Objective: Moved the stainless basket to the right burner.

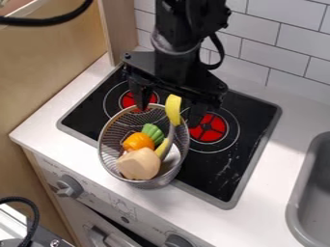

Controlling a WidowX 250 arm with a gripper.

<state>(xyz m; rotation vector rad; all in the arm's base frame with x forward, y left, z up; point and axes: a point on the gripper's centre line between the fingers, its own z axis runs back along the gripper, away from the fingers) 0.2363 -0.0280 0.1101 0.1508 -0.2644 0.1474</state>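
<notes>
Over the near edge of the black cooktop (pixel 222 176), the stainless basket (pixel 138 118) is sitting just to the left of the right burner (pixel 209 128), holding orange, green and beige toy food and a yellow-ended utensil (pixel 172 110); the gripper (pixel 169 107) is hanging at its far rim, its two fingers standing wide apart. Red is showing at the left burner (pixel 130 100) too; white counter (pixel 274 161) is framing the cooktop — a grey sink (pixel 295 207) is lying to the right, pale tiles (pixel 258 43) are rising behind, and a wooden panel (pixel 51 62) is flanking the left; knobs (pixel 69 185) are lining the front.
</notes>
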